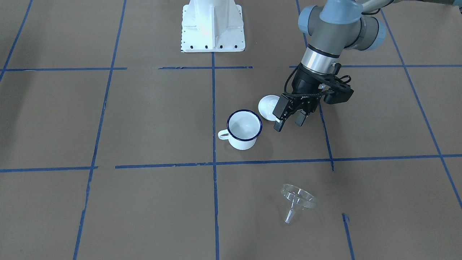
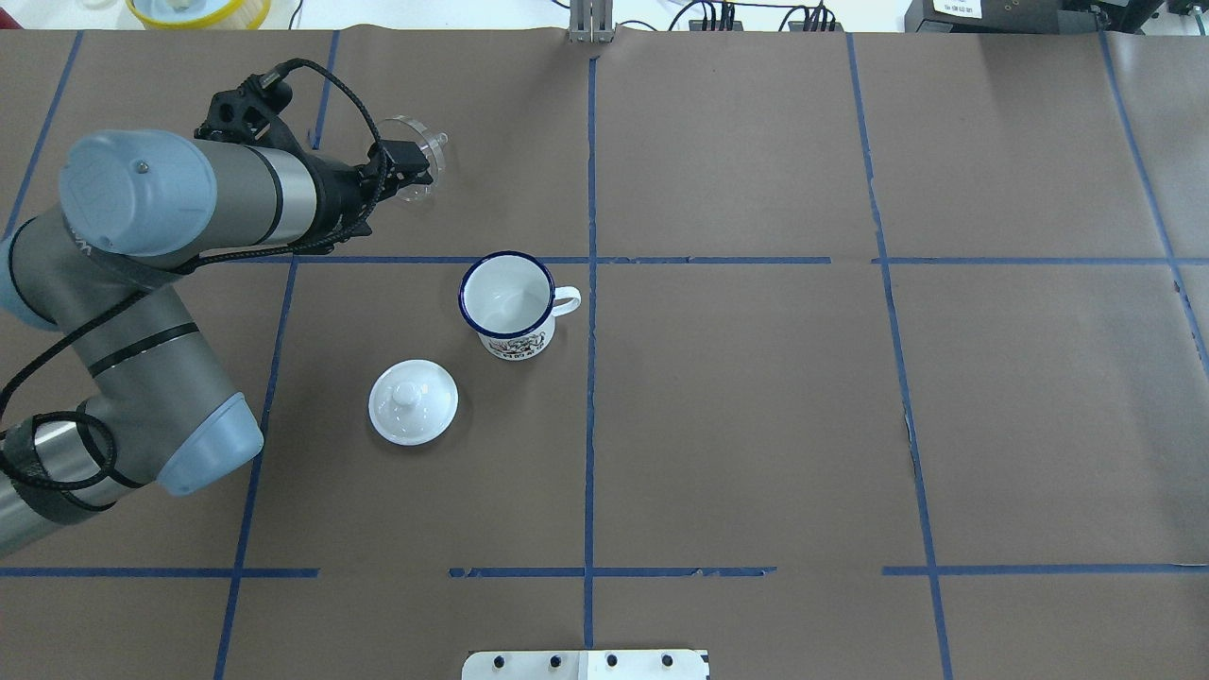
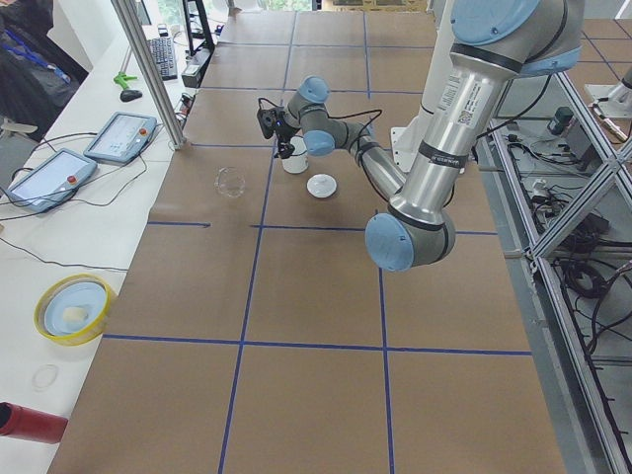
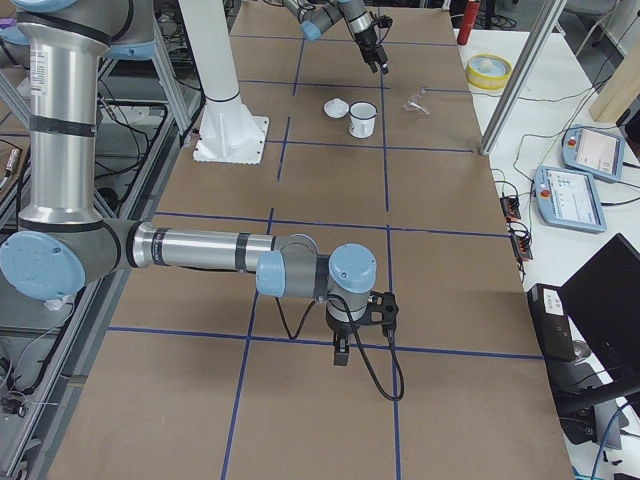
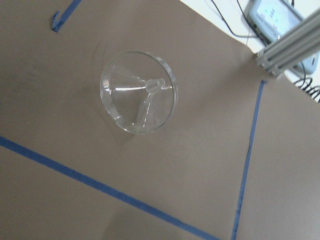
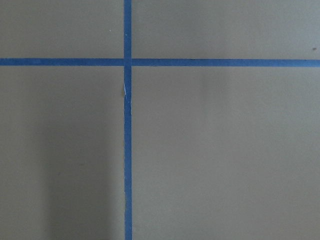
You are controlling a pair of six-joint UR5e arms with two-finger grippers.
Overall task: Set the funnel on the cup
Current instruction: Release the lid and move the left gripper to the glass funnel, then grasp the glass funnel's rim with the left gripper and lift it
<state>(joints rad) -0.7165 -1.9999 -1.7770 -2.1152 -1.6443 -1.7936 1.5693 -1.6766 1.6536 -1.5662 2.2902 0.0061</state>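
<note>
The clear funnel (image 1: 297,200) lies on its side on the brown table, spout toward the camera in the front view; the left wrist view shows it (image 5: 138,91) below with no fingers in frame. My left gripper (image 1: 290,124) is open and empty, held above the table on the robot's side of the funnel (image 2: 422,144). The white cup (image 1: 244,129) with a dark blue rim stands upright and empty (image 2: 507,302). My right gripper (image 4: 343,352) hangs low over the table far from these; it is open.
A round white lid with a knob (image 2: 413,401) lies beside the cup. The white stand stands at the table's edge. A yellow bowl (image 3: 74,308) and a teach pendant (image 3: 51,178) sit on the side bench.
</note>
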